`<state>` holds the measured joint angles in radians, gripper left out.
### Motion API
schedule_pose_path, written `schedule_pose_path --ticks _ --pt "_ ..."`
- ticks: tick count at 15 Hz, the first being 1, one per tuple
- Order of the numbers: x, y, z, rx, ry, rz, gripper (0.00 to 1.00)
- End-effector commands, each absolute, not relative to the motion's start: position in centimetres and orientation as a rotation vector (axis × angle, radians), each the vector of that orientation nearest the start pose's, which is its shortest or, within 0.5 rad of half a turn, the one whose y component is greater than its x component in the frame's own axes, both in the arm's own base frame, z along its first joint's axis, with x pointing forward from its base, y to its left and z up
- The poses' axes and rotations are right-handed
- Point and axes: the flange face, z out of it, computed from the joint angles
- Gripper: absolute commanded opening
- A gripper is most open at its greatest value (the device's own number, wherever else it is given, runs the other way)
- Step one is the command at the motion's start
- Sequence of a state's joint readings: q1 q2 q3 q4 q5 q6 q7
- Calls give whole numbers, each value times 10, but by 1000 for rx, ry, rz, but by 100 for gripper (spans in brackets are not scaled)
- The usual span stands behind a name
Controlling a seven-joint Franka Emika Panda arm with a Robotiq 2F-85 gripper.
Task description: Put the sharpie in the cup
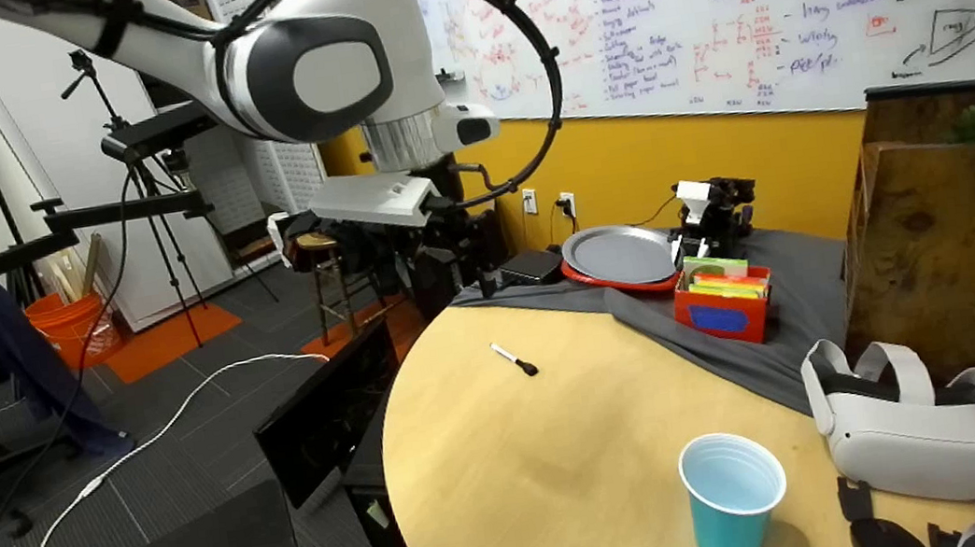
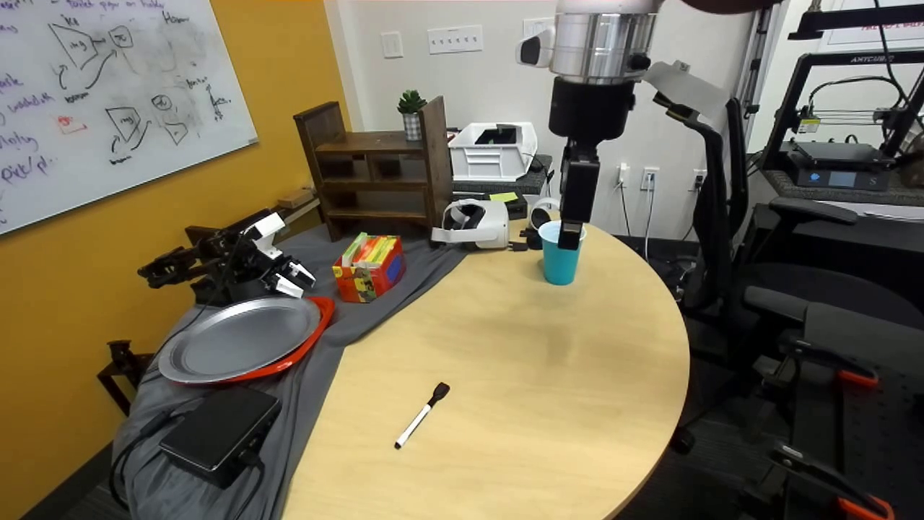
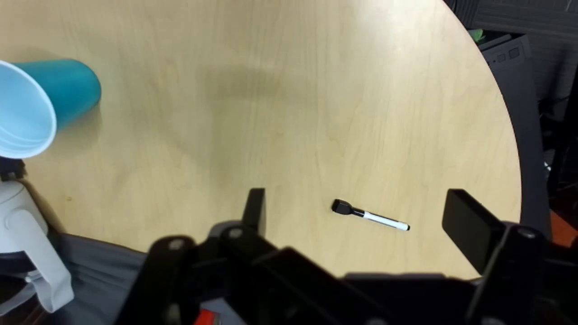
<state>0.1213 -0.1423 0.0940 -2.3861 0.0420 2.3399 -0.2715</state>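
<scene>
The sharpie is a thin marker with a white barrel and a black cap end. It lies flat on the round wooden table in both exterior views (image 1: 513, 359) (image 2: 423, 416) and in the wrist view (image 3: 379, 219). The light blue cup (image 1: 732, 514) stands upright, well apart from the sharpie; it also shows in an exterior view (image 2: 560, 264) and at the left of the wrist view (image 3: 67, 88). My gripper (image 3: 356, 210) is open and empty, with the sharpie seen below between its fingers. In an exterior view the gripper (image 2: 570, 237) hangs above the table and overlaps the cup's rim in the picture.
A white VR headset (image 1: 923, 433) lies beside the cup. A red box of packets (image 1: 726, 308), a grey round plate (image 1: 622, 254) and a black box (image 2: 220, 433) sit on the dark cloth. A wooden shelf (image 2: 375, 180) stands at the back. The table (image 1: 517, 496) has a curved edge.
</scene>
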Motion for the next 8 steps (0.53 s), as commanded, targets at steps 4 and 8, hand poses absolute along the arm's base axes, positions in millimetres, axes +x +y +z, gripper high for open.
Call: schedule_pose_path --ticks 4,8 --pt "511 120 362 -2922 -1182 -135 100" --pt "525 134 346 -2792 -1487 -103 100"
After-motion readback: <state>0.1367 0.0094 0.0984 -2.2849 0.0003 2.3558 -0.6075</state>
